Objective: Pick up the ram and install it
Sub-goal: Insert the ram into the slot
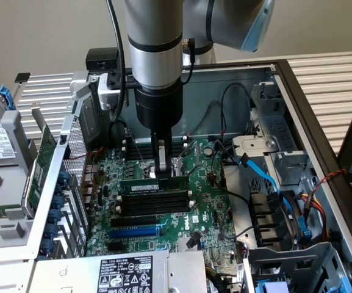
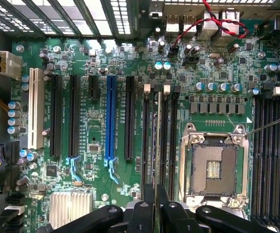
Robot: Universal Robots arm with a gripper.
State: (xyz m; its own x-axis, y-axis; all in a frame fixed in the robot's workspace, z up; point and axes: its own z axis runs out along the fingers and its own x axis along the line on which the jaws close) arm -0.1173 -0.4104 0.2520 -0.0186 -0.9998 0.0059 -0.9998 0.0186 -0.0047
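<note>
**RAM GRIPPED OVER THE MEMORY SLOT BANK**

Found the pincer (image 1: 161, 173) lowered into the open computer case (image 1: 322, 116) and clenched on the ram (image 1: 140, 185), gripping near the middle of its top edge. Noted the ram standing on edge, level, and running lengthwise along the bank of black memory slots (image 1: 154, 206) on the green motherboard (image 1: 209, 210). Could not tell which slot of the bank lies under it, nor whether it is seated or merely held above.

Checked against the wrist view. Saw the ram (image 2: 156, 136) edge-on as a thin line parallel to the long black slots (image 2: 145, 141), with the pincer (image 2: 155, 206) closed tight on either side of it.

Recorded an open processor socket (image 2: 212, 167) just beside the slot bank. Recorded a blue expansion slot (image 1: 133, 232) on the near side of the bank, apart from the ram. Recorded blue cables (image 1: 267, 180) toward the exterior view's right, well apart from the pincer, and a labelled power unit (image 1: 124, 274) at the near edge.
</note>
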